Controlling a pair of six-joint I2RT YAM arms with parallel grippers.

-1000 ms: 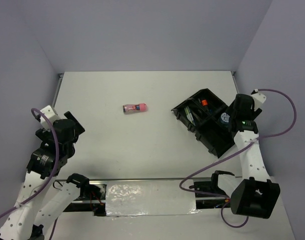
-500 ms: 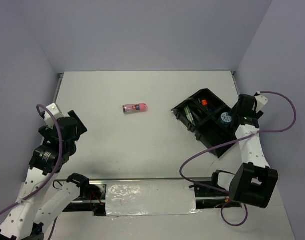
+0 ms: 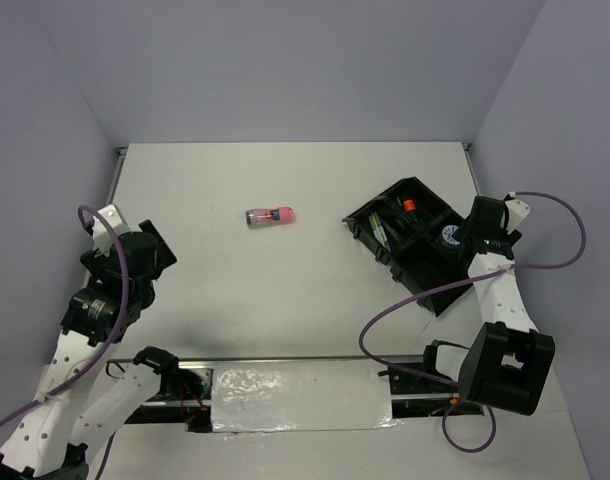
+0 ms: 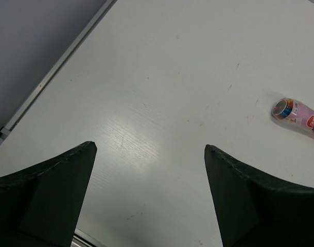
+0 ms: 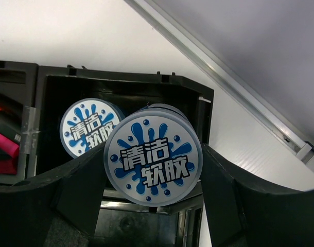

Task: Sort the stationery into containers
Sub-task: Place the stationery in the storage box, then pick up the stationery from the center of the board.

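Note:
My right gripper [image 5: 153, 167] is shut on a round blue-white disc [image 5: 153, 154] and holds it just above the end compartment of the black organiser tray [image 5: 121, 82]. A second, matching disc [image 5: 87, 131] lies in that compartment. Markers with orange and pink ends [image 5: 3, 135] lie in the neighbouring compartment. Seen from above, the right gripper [image 3: 465, 238] hangs over the tray [image 3: 433, 292] at its right end. A pink tube [image 3: 270, 216] lies alone on the table; the left wrist view shows the tube [image 4: 298, 114] far to the right. My left gripper [image 4: 149, 149] is open over bare table.
The table's left edge rail [image 4: 54, 77] runs beside the left gripper, and the right edge rail [image 5: 239, 87] lies just beyond the tray. Purple cables [image 3: 555, 250] loop off both arms. Grey walls enclose the table on three sides.
The right wrist has shifted slightly down over the tray's end compartment, the disc still gripped. The left arm has edged a little to the right. The pink tube has not moved.

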